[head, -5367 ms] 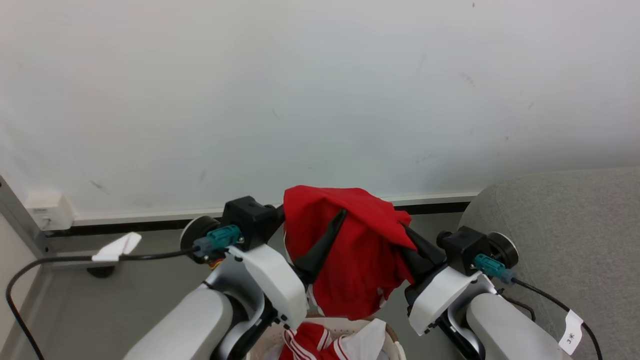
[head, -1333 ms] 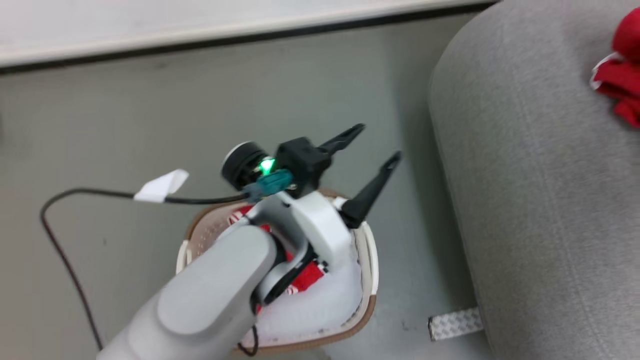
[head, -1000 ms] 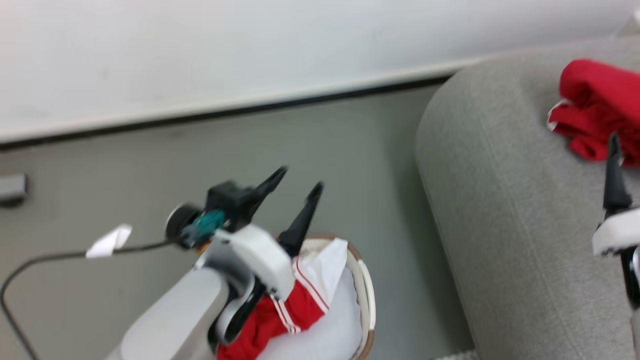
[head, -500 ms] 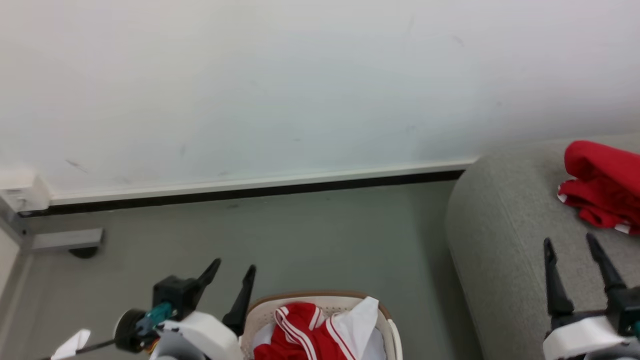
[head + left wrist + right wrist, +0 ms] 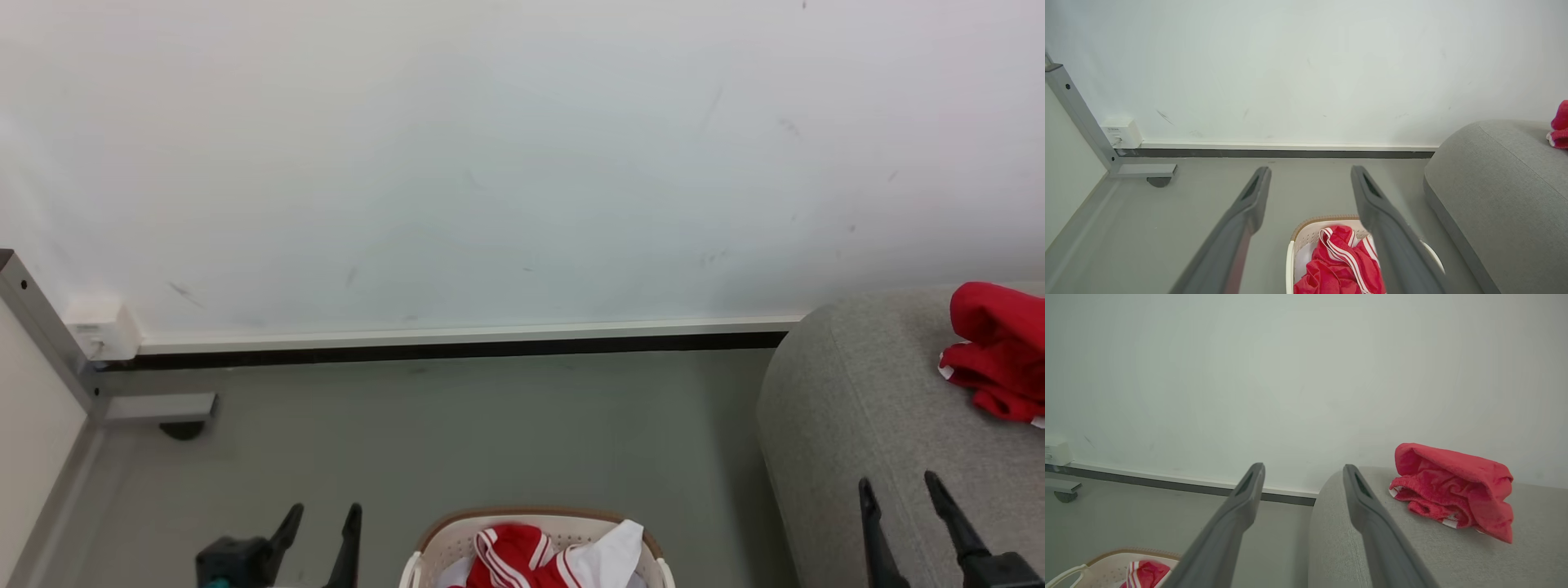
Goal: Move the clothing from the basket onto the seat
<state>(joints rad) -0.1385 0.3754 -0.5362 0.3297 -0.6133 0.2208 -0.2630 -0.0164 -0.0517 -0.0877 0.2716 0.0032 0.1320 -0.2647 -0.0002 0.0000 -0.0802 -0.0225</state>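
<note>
A crumpled red garment (image 5: pixel 998 351) (image 5: pixel 1453 490) lies on the grey seat (image 5: pixel 857 392) (image 5: pixel 1412 547) at the right. More red clothing with white stripes (image 5: pixel 522 555) (image 5: pixel 1343 261) sits in the cream basket (image 5: pixel 457 535) (image 5: pixel 1300 241) at the bottom centre of the head view. My left gripper (image 5: pixel 325 518) (image 5: pixel 1310 175) is open and empty, on the basket's left side in the head view. Over the seat's front, my right gripper (image 5: pixel 898 486) (image 5: pixel 1302 471) is open and empty too.
A white wall with a dark skirting strip (image 5: pixel 457 347) runs across the back. At the far left stand a grey metal frame post (image 5: pixel 41 327), a white box (image 5: pixel 98 327) and a castor foot (image 5: pixel 184 429). Grey floor (image 5: pixel 490 425) lies between wall and basket.
The red garment, earlier held up between both grippers, now lies on the seat. Both grippers stand open and low at the picture's bottom. The camera has tilted and turned between frames.
</note>
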